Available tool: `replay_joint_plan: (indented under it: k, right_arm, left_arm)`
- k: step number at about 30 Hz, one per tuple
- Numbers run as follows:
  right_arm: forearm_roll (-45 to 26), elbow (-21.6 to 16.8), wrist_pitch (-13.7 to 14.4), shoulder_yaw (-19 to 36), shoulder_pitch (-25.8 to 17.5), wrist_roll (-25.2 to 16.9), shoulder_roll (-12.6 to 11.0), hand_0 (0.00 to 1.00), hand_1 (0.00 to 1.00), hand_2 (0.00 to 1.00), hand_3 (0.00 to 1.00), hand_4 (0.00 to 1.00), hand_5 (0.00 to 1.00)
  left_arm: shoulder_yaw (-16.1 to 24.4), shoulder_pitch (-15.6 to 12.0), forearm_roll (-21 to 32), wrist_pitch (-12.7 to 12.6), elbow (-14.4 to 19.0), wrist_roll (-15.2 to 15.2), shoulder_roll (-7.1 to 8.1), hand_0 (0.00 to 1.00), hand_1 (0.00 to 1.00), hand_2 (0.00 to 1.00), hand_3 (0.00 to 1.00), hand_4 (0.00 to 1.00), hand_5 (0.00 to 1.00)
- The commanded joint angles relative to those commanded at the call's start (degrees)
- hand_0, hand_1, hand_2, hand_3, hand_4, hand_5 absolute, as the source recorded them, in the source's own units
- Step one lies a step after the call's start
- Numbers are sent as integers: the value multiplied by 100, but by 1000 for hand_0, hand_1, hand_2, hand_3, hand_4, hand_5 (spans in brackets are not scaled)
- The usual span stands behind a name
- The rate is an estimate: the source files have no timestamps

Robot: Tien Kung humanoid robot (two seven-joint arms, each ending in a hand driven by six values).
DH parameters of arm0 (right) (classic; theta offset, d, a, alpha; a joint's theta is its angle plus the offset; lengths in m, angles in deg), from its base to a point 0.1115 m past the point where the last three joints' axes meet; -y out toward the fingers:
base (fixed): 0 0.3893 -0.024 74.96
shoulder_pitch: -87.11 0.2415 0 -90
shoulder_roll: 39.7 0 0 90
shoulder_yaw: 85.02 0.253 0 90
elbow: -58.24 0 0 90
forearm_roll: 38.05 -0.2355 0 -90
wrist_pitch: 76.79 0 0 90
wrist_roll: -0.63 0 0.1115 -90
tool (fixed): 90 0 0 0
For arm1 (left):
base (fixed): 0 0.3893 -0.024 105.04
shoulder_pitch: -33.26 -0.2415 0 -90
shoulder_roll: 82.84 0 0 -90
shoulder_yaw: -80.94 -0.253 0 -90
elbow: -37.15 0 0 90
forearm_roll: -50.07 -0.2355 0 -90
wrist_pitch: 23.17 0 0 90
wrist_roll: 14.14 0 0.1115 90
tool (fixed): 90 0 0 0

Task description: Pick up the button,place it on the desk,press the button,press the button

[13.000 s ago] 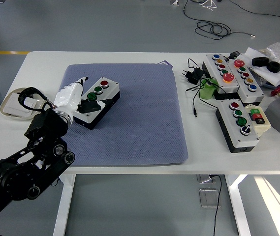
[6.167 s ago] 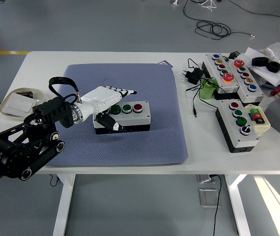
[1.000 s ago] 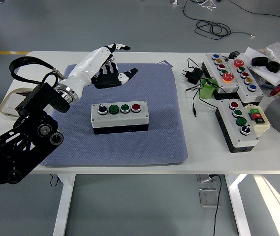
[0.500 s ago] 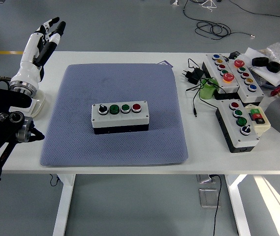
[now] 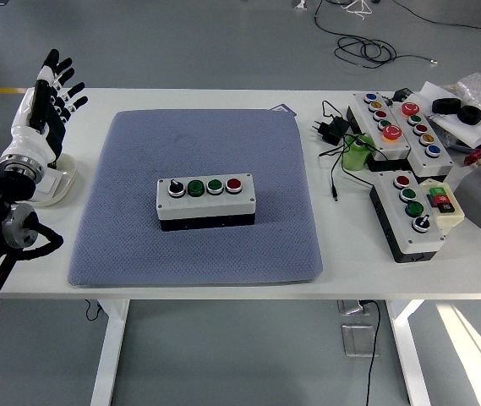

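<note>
Resting upright on the blue mat [image 5: 223, 254], the button box [image 5: 205, 201] looks already placed, so pressing seems next. Well left of the box, the left hand [image 5: 44, 103] is raised, fingers spread and empty; it must reach right over a button.

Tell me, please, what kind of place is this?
Probably a robotics lab or test workshop: a white table carries several button boxes, loose cables lie on the grey floor, and a robot's left hand is raised.

blue mat [image 5: 274, 169] on white table [image 5: 223, 283]; green cup [image 5: 358, 154] right.
</note>
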Motion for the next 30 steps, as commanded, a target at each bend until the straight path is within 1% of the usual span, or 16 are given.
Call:
replay_joint_plan:
  k: [1,3,6,13,17,24,30]
  right_arm:
    - [-1,0,1,6,5,-1,-1,787,797,817,751,412,479]
    - [13,0,-1,20,10,-1,-3,787,797,817,751,412,479]
    - [10,0,-3,29,10,-3,-8,787,797,817,751,412,479]
    - [48,0,-15,58,4,4,-14,787,797,817,751,412,479]
    - [41,0,-11,56,-6,2,-8,787,797,817,751,412,479]
    - [6,0,-2,41,12,-19,-4,787,797,817,751,412,479]
    - [13,0,2,40,-4,-17,-2,787,797,817,751,412,479]
  left_arm:
    - [25,0,83,155,-34,-1,4,820,857,918,878,725,998]
    - [47,-2,156,351,-65,-7,15,820,857,918,878,725,998]
    - [72,-14,169,529,-94,6,34,816,850,911,868,718,998]
    - [70,-21,208,701,-161,69,28,810,847,909,862,708,998]
    - [25,-18,189,735,-189,96,21,810,847,909,862,708,998]
    - [-10,-23,137,922,-221,176,33,808,845,903,867,705,998]
    - [-27,-32,108,972,-233,186,32,807,845,899,862,701,998]
